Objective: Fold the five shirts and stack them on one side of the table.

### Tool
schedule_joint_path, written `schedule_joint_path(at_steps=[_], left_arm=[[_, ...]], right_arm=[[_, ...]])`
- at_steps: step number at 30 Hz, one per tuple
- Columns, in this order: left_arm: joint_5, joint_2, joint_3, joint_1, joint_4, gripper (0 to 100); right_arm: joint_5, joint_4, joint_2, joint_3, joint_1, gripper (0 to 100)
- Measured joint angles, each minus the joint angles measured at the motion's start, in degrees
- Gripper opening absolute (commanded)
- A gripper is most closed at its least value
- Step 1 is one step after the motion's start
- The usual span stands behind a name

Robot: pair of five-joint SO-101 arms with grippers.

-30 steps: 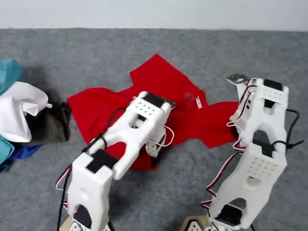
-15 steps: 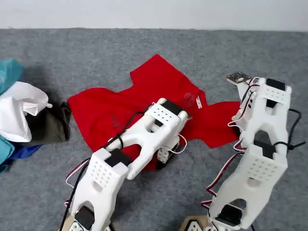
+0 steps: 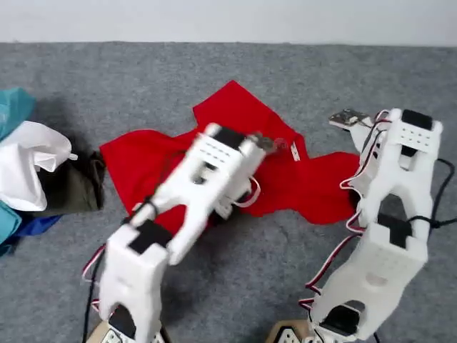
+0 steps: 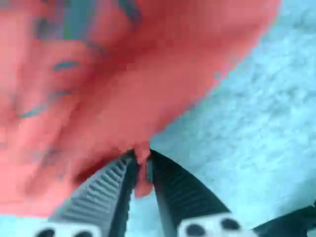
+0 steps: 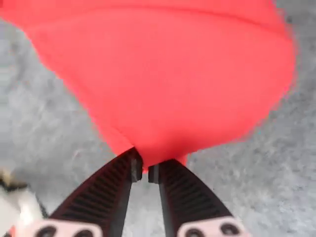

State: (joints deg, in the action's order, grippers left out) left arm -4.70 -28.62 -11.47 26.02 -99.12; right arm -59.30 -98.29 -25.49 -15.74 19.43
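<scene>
Red shirt (image 3: 243,114) rumpled, half-spread — edges pinched by left tool (image 4: 141,158), right tool (image 5: 144,170).

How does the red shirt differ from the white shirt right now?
The red shirt lies spread out mid-table; the white shirt sits bunched atop the pile at the left edge of the table. The left gripper and right gripper both pinch the red shirt's edge; no gripper touches the white shirt. Neither is folded.
</scene>
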Motion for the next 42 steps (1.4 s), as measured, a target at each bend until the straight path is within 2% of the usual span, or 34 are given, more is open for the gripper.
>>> schedule_joint_path(at_steps=[4,12,16,21,27,29,35,42], left_arm=[[-8.6,9.4,5.6,-4.0,0.0,1],[-23.2,27.9,33.7,-5.2,0.0,1],[-27.0,35.8,42.8,-5.2,0.0,1],[-28.2,42.6,48.3,-5.2,0.0,1],[-28.2,49.5,47.0,-5.2,0.0,1],[-28.2,52.2,44.1,-6.1,0.0,1],[-28.2,61.0,31.6,-12.1,0.0,1],[-28.2,64.4,26.5,-18.6,0.0,1]], right_arm=[[-5.4,-2.2,4.5,0.8,0.3,0.9],[-16.7,-2.3,10.1,12.4,7.5,0.9],[-22.7,-2.3,13.5,19.7,11.4,0.9],[-24.9,-2.3,19.7,28.0,13.3,2.8],[-24.9,-2.3,30.5,34.8,13.3,27.7],[-24.9,-2.3,35.1,35.4,13.3,32.4],[-24.5,-2.4,47.5,35.6,12.6,32.9],[-22.0,-2.4,49.8,35.8,4.8,32.9]])
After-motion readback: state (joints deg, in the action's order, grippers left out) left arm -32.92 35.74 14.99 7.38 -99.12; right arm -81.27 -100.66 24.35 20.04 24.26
